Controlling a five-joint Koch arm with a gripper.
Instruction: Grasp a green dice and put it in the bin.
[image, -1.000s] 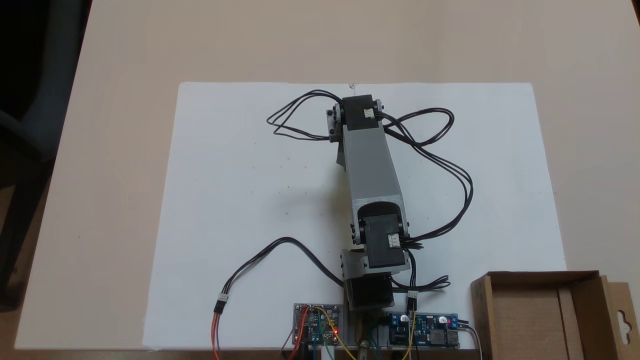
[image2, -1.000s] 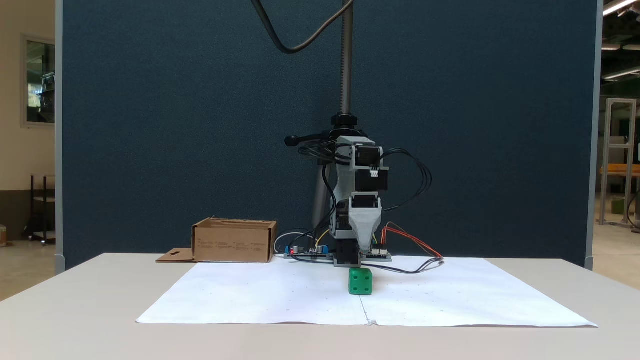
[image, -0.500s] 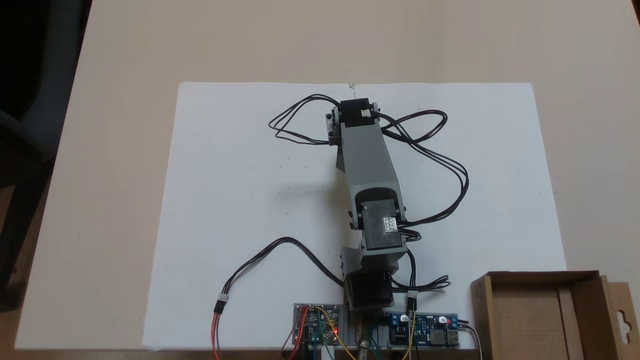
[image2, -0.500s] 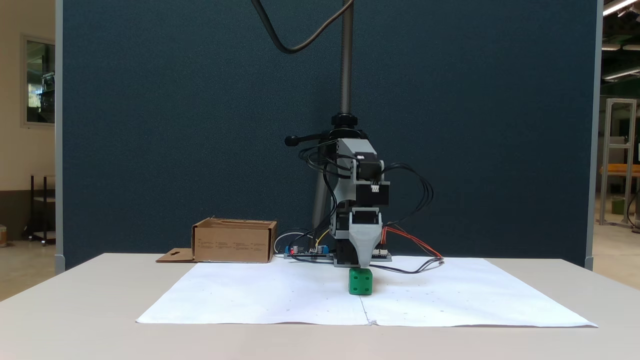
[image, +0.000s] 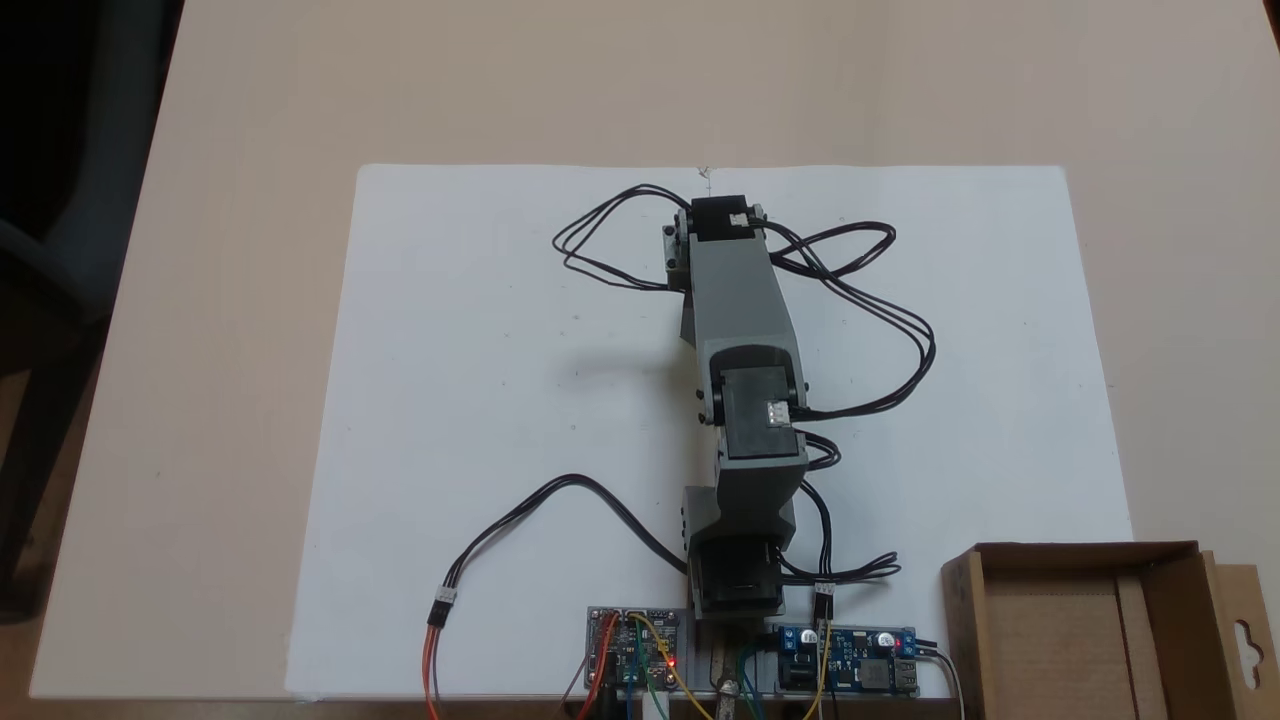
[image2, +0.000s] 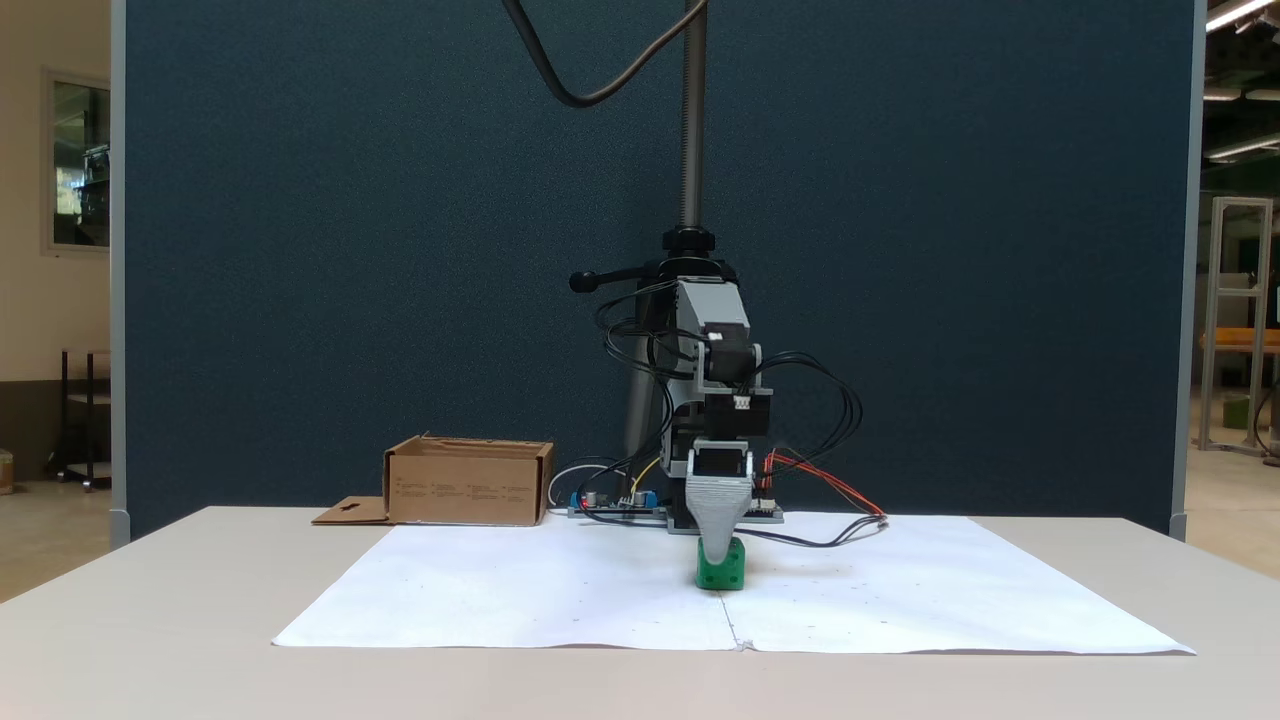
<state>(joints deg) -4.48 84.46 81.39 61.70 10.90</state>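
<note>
The green dice (image2: 724, 574) sits on the white paper sheet (image2: 560, 590), near the middle of the table. The gripper (image2: 718, 552) points straight down, and its grey front jaw overlaps the top of the dice. The second jaw lies behind the first, so the gap between them is hidden. From above, the grey arm (image: 740, 320) stretches out over the sheet and covers both the dice and the jaws. The bin, a brown cardboard box, stands at the lower right corner (image: 1080, 549) in that view and at the back left (image2: 470, 485) in the front view.
Two circuit boards (image: 637, 650) (image: 848, 672) and loose black cables (image: 880, 320) lie around the arm's base. Behind the arm rises a metal pole (image2: 692, 120) before a dark blue partition. The sheet (image: 480, 350) is bare to the left of the arm.
The arm has lowered, bringing the gripper down from above the dice until the front jaw overlaps its top. The dice and the box have not moved.
</note>
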